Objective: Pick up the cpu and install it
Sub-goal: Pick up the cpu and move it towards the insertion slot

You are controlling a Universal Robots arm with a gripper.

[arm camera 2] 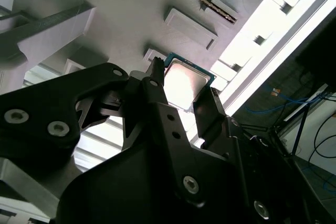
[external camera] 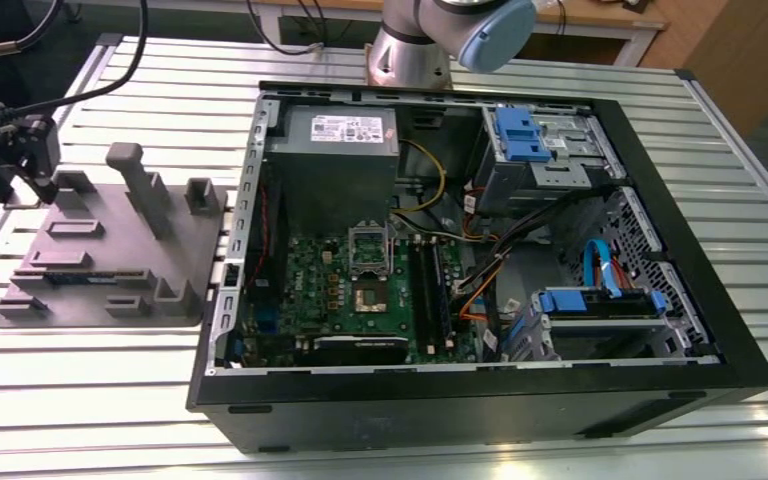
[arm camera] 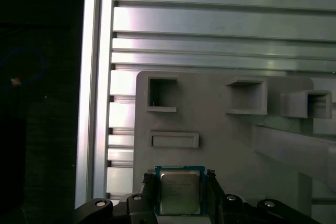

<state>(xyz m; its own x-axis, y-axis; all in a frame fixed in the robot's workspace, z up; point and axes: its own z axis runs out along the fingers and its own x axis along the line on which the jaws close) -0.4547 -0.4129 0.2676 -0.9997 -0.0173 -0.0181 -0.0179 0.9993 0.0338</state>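
Gripper fingers narrowly parted, closed against opposite edges of cpu, over grey tray. In exterior view, tray at 9 o'clock from computer case; gripper at tray's 10 o'clock corner.

Light: even and overhead, bright across the slatted worktop | Glare: slats burned out white in the second wrist view, a hot patch on the cpu lid | Shadow: claw a near-black silhouette, computer case interior dim | First wrist view: dropped to black beyond the worktop's edge
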